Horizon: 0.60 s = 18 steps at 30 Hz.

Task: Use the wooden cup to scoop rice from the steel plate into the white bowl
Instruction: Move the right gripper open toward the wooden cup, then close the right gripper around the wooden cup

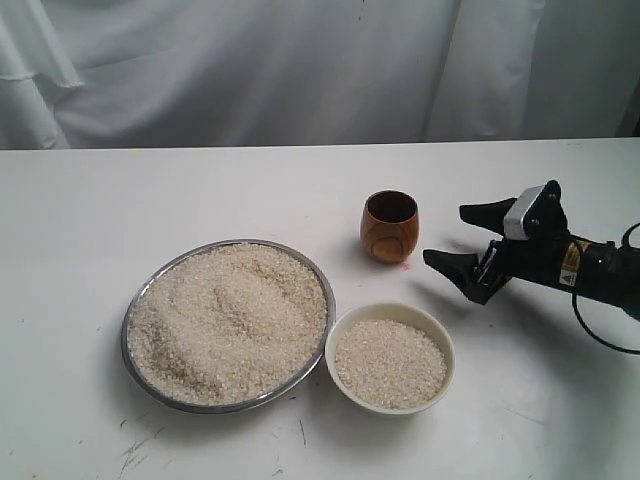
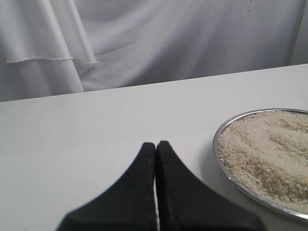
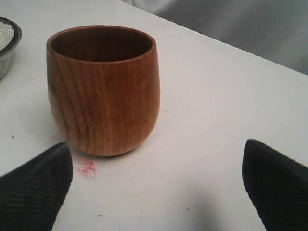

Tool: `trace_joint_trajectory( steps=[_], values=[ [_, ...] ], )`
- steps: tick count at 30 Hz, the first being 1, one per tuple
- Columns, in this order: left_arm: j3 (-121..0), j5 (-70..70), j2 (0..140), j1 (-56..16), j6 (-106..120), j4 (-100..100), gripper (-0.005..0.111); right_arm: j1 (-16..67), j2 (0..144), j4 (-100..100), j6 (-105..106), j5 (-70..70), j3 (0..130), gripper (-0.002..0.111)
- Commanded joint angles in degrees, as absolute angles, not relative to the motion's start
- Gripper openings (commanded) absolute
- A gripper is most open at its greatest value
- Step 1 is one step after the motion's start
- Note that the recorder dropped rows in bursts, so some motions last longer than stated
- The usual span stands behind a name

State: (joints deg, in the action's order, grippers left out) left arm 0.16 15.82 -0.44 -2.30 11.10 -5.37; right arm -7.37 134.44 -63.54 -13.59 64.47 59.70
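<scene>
right gripper (image 1: 445, 234): fingers (image 3: 33, 192) spread wide, holding nothing | left gripper (image 2: 155, 147): fingers pressed together, empty | cup (image 1: 389, 228): upright, just ahead of right fingertips, untouched | bowl (image 1: 331, 358): near right fingers, already holds rice (image 1: 390, 362) | plate (image 1: 280, 397): beyond cup, heaped | left: grasp cup, scoop, pour

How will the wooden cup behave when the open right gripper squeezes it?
The wooden cup looks smooth and rounded, so the right gripper may slide along its curve. It stands upright on a narrow base, so an off-centre nudge could probably tip it. Solid wood should stay stiff.
</scene>
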Motion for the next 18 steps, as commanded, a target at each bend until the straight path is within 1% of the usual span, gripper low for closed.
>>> trace_joint_trajectory(
  steps=[1,7,11,18],
  values=[
    [0.0,15.2,0.0,-2.7,11.0,-5.4,0.000,-7.0,135.7,-64.9,-14.6,67.4,61.2,0.086],
    [0.0,15.2,0.0,-2.7,10.9,-5.4,0.000,-4.9,136.1,-65.0,-15.4,66.6,63.5,0.086],
    [0.0,15.2,0.0,-2.7,10.9,-5.4,0.000,-2.7,136.1,-64.6,-15.4,61.6,64.0,0.086],
    [0.0,15.2,0.0,-2.7,11.0,-5.4,0.000,-2.3,137.3,-63.8,-16.4,62.7,65.4,0.086]
  ],
)
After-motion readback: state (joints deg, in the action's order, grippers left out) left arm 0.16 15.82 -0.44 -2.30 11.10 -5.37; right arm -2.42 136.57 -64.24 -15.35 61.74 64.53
